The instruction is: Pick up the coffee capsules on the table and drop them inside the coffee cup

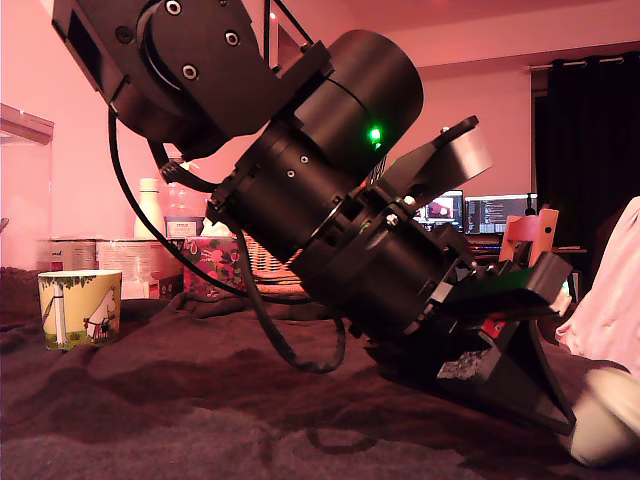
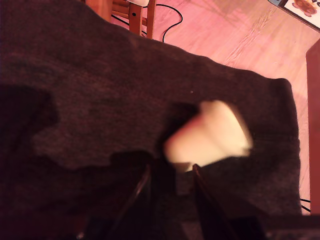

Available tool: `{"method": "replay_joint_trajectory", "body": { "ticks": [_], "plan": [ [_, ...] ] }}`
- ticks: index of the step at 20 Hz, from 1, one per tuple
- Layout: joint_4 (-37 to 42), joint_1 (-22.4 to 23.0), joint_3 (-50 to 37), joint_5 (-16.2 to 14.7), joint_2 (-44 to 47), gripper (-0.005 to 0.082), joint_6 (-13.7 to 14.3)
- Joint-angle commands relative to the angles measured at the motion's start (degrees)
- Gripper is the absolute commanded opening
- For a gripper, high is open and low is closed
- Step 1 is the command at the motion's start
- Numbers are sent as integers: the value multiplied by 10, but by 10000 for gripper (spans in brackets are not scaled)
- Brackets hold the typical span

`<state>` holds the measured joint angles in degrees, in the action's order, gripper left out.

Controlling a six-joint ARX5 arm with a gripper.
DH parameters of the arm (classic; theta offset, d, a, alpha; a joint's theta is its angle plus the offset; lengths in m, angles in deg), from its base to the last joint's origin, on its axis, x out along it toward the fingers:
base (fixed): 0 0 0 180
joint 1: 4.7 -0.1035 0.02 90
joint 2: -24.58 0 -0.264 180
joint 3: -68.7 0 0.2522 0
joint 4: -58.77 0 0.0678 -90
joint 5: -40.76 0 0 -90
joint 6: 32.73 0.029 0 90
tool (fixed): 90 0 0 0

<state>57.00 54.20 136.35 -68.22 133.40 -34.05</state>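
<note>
The coffee cup (image 1: 80, 308) stands on the brown blanket of the desk (image 1: 200, 400) at the exterior view's left, well apart from my claw (image 1: 500, 385), which is pitched down to the blanket at that view's right. From this side I cannot see into the cup, so I cannot tell whether a capsule lies in it. A pale shape at the bottom right corner of the same view, just beside my claw, may be the cream capsule, but it is cropped and unclear. Behind the cup sit a floral box (image 1: 215, 265) and some jars.

In the wrist view the cream capsule (image 2: 210, 135) is blurred, lying on its side on the blanket just ahead of my fingertips (image 2: 197, 177). My fingers are dark against the dark cloth; they look slightly apart, not yet around the capsule, though I cannot be certain. The grey-brown capsule shows in neither view.

I judge the task early or midway: this capsule is ungrasped, and the carry and drop remain.
</note>
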Motion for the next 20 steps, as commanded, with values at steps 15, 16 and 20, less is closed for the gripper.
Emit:
{"method": "replay_joint_trajectory", "body": {
  "ticks": [15,16,20],
  "plan": [
    [-16,26,8,47,10,505,297],
    [-17,26,8,44,10,505,316],
    [-17,31,9,27,6,503,373]
  ]
}}
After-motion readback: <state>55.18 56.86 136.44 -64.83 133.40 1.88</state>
